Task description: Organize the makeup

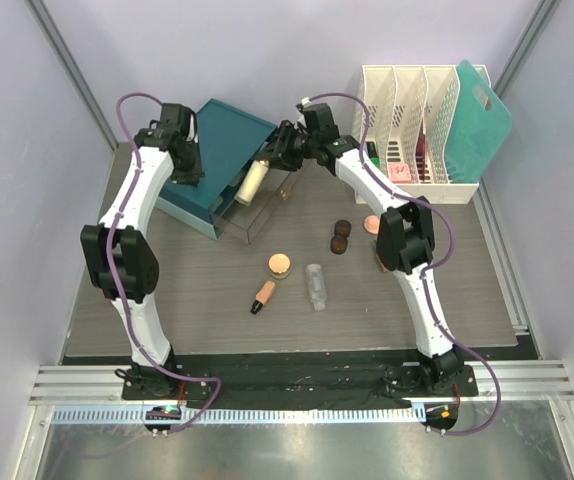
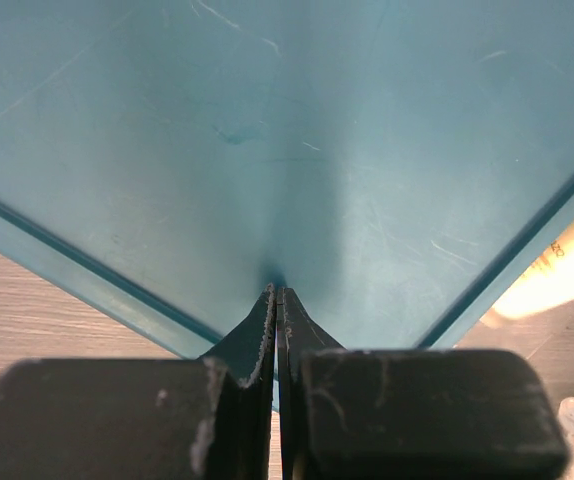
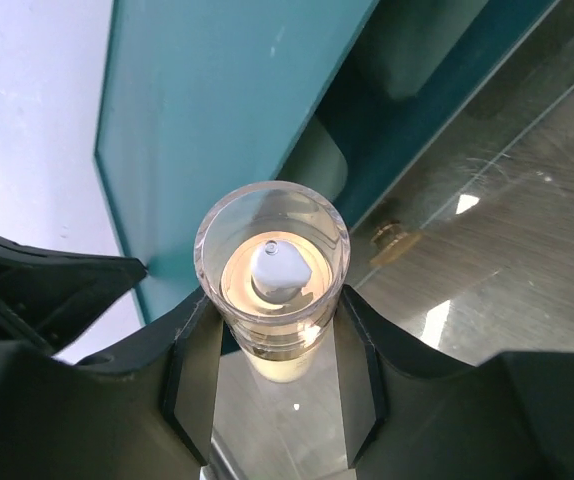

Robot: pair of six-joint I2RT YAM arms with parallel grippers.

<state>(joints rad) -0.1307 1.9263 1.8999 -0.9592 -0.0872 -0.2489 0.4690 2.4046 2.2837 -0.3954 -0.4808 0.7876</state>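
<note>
Makeup, unsorted, on tabletop nearer than the teal drawer box: tan tube, clear bottle, peach compact, brown jars, pink compact. In hand: cream bottle, clamped by the part-open right hand over the box's open drawer. Left hand, shut on nothing, presses the box's top. Judged: mostly outstanding.

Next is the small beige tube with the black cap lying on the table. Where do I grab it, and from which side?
Take the beige tube across its beige body, coming straight down from above. It lies flat on the table, black cap pointing toward the near edge, so it is probably best to close across its narrow width, not along its length.
</note>
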